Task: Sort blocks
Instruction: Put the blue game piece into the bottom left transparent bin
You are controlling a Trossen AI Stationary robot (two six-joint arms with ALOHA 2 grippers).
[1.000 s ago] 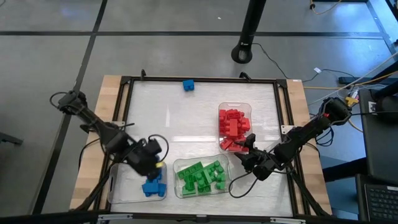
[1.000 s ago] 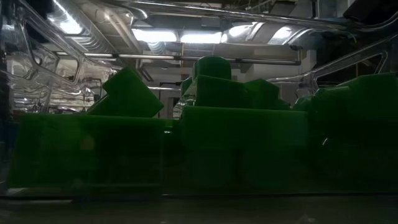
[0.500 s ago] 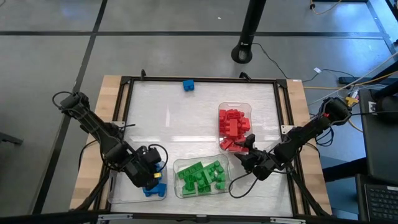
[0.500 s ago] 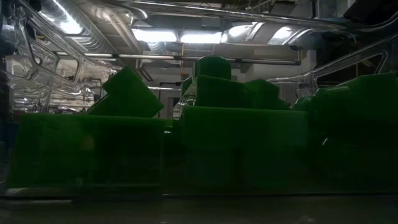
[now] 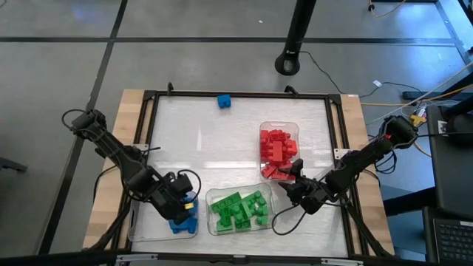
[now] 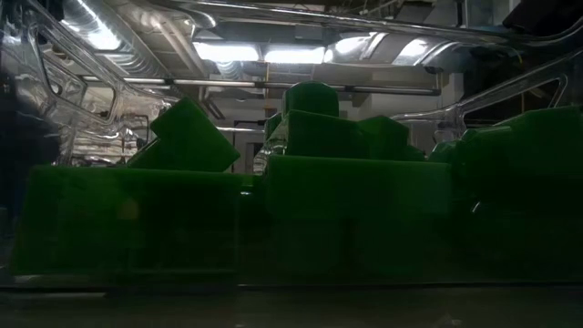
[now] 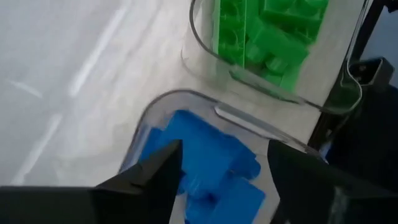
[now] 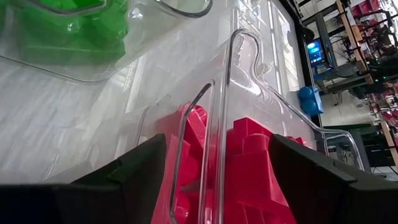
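Note:
Three clear trays stand on the white mat. One holds blue blocks (image 5: 182,222) at the near left, one green blocks (image 5: 239,209) at the near middle, one red blocks (image 5: 276,150) right of centre. A single blue block (image 5: 223,100) lies on the mat by the far edge. My left gripper (image 5: 183,208) hangs open over the blue tray; in the left wrist view the blue blocks (image 7: 205,155) lie below and between its fingers. My right gripper (image 5: 293,179) stands open at the red tray's near corner, its fingers on either side of the tray wall (image 8: 219,124).
A black frame (image 5: 236,94) runs round the mat, with wooden table edge (image 5: 133,111) outside it. In the low view the green blocks (image 6: 310,182) behind their tray wall fill much of the lower picture. Bare mat (image 5: 192,133) lies between the far blue block and the trays.
My left gripper has gone toward the table's near edge and slightly down, from the blue tray's far rim to a spot over the blue blocks. My right arm has kept still.

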